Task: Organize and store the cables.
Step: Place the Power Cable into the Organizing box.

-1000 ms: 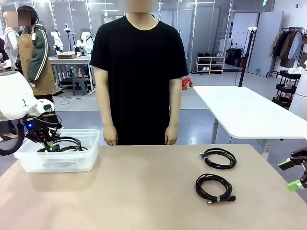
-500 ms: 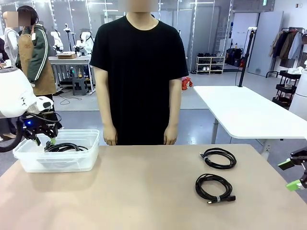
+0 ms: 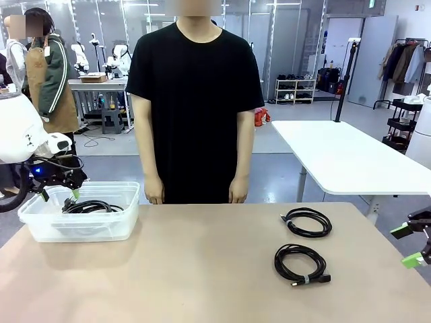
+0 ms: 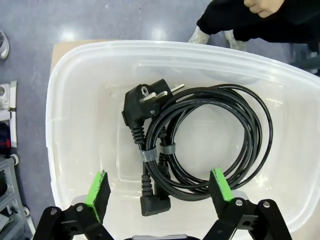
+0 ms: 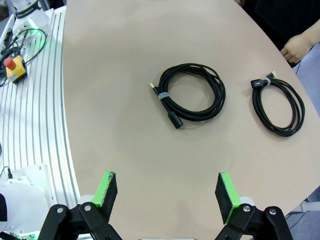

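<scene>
**Cables: two stored in the bin, two waiting on the worktop**

Two coiled cables lie together on the floor of the clear bin (image 3: 128, 219), their plug ends gathered at one side of the loops. The left tool (image 3: 58, 196) is held just above the bin with its jaws spread wide and nothing between them. The coils are judged to be released.

Two more cables lie on the worktop (image 3: 202, 269), well apart from the bin, on the side away from the left arm. These are the far coil (image 3: 306, 222) and, closer to the robot's edge, the tied coil (image 3: 301, 262), which is bound with a pale tie. The right tool (image 3: 407, 245) is placed farther from the bin again, at the worktop's rim, with its jaws also spread and empty.

The coming move is judged to turn on one relation: both loose coils lie between the bin and the right tool, and much nearer that tool than the left one. In the right wrist view the tied coil is found ahead of the fingers, with the far coil off to one side. The tied coil is nearly round, so no clear long axis is offered. Its tie and plug ends are turned toward the robot's edge. A grasp across the bundled strands beside the tie is judged soundest. A long carry toward the bin would then be required.
</scene>
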{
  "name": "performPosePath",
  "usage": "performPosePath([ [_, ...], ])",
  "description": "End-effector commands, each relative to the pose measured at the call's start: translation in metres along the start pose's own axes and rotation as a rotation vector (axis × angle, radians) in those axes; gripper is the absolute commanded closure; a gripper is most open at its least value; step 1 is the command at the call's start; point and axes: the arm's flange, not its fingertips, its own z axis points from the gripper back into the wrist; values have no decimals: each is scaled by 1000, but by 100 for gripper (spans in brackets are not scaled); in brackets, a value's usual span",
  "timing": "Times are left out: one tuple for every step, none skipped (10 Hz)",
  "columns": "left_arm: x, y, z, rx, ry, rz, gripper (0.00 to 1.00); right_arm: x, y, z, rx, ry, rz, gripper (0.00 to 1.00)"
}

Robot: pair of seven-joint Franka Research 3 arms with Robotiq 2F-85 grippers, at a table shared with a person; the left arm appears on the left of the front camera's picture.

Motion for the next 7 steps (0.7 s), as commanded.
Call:
performPosePath([
  [2,0,-1,3,0,0,0,1,-2,1,0,-16,6,0],
  [2,0,-1,3,0,0,0,1,-2,1,0,-16,6,0],
  [2,0,-1,3,0,0,0,1,-2,1,0,-16,6,0],
  [2,0,-1,3,0,0,0,1,-2,1,0,-16,6,0],
  [2,0,-1,3,0,0,0,1,-2,1,0,-16,6,0],
  [2,0,-1,3,0,0,0,1,-2,1,0,-16,6,0],
  [2,0,-1,3,0,0,0,1,-2,1,0,-16,6,0],
])
